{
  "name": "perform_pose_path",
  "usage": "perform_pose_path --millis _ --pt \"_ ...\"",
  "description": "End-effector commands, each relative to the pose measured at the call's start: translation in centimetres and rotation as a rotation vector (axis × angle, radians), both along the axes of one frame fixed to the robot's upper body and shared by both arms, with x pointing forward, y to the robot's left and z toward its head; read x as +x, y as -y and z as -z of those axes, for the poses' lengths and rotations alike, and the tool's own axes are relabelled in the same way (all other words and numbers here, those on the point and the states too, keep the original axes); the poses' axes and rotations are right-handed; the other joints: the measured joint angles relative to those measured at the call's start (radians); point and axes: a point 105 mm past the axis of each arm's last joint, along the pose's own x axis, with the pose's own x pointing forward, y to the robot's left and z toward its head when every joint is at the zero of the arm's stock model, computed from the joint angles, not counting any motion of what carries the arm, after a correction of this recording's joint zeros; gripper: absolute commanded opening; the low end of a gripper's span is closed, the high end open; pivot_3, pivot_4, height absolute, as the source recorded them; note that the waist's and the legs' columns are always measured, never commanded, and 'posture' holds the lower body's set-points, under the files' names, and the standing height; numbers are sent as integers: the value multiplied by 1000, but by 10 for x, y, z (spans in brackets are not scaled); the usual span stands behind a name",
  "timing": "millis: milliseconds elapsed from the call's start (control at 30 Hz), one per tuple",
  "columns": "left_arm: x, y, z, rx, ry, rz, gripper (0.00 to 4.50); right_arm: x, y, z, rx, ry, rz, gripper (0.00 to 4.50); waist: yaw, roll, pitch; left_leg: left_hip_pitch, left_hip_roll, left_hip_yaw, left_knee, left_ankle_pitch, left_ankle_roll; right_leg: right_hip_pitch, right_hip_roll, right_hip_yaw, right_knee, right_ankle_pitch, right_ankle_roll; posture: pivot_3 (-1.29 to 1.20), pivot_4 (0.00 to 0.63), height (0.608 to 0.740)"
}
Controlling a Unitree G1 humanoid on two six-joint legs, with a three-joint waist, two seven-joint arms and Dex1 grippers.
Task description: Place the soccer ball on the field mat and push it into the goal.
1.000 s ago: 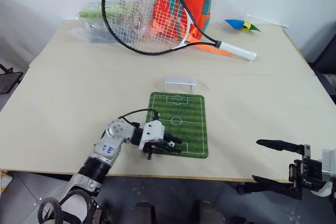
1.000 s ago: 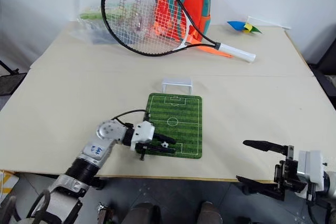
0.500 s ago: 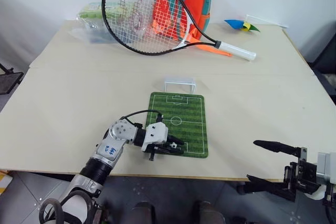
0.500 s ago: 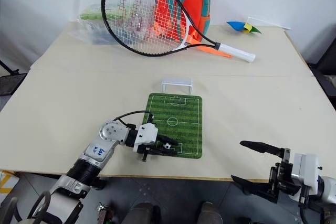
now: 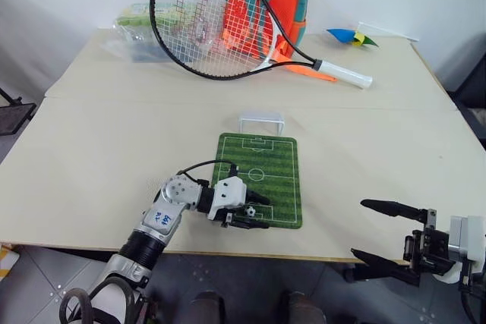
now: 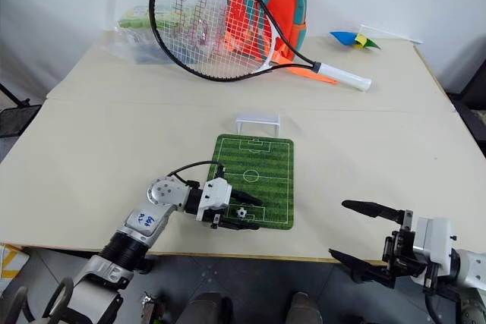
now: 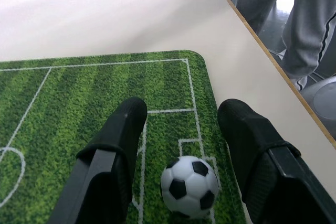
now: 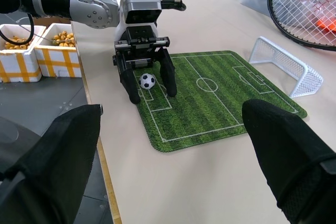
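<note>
Left gripper [image 7: 181, 145] just opened; soccer ball [image 7: 189, 186] sits free between its fingers [image 7: 124, 129] on the field mat [image 7: 79, 108]. Right gripper [image 8: 173, 150] wide open, empty. Placement done; push toward goal [image 5: 261, 121] not begun.

Your left gripper [image 7: 181, 129]: jaws parted since a second ago, no longer pinching. Soccer ball [image 7: 189, 185]: released, resting on field mat [image 7: 68, 103] at its near end, between the fingers.

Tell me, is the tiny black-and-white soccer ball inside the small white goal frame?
No, the soccer ball rests on the green field mat.

Bare field mat [image 5: 266, 165] before goal [image 5: 261, 121].
</note>
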Motion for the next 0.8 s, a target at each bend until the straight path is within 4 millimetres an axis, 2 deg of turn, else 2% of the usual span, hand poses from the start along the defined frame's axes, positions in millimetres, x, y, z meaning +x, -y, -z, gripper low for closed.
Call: perform_pose_path --millis 33,167,267,367,400,467,633,700,800 --pt "-1 3 -16 -71 54 8 2670 -1 -1 -1 12 17 -9 4500 0 0 0 0 0 0 0 0 0 0 0 0 0 0 0 0 150 740" --pt "-3 -4 -36 -178 81 -2 2670 0 -1 -2 17 26 -5 4500 0 0 0 -1 0 0 2 0 0 0 0 0 0 0 0 0 150 740" --pt "-18 -31 -55 -255 87 15 2670 3 -2 -6 30 53 11 4500 -11 0 0 0 1 0 1 0 1 0 0 1 0 0 0 0 150 740" --pt "-31 -61 -58 -232 70 -33 2670 6 -4 -11 28 80 11 4500 -27 1 0 0 1 0 1 0 0 0 0 1 1 0 0 0 150 740" --pt "-34 -67 -58 -224 57 -50 2282 6 -4 -12 27 89 11 4500 -28 1 0 0 1 0 1 0 0 0 0 2 1 0 0 0 150 740" --pt "-54 -79 -52 -182 51 -33 1808 7 -5 -14 29 99 2 4500 -28 1 0 1 1 0 2 -1 1 0 0 3 1 1 0 0 150 740" --pt "-87 -76 -32 -122 -35 9 184 7 -7 -14 21 90 -36 4500 -15 2 0 1 1 1 4 -2 1 0 0 5 2 1 0 0 150 740" --pt "-93 -73 -23 -110 -66 15 24 7 -7 -13 14 84 -51 4500 -13 2 0 1 0 1 5 -2 2 1 0 7 2 1 0 0 150 740" --pt "-83 -56 -3 -136 -110 -87 24 10 4 -7 -17 79 -63 4500 -14 3 0 1 0 2 6 -3 3 1 1 9 1 1 1 0 150 740"
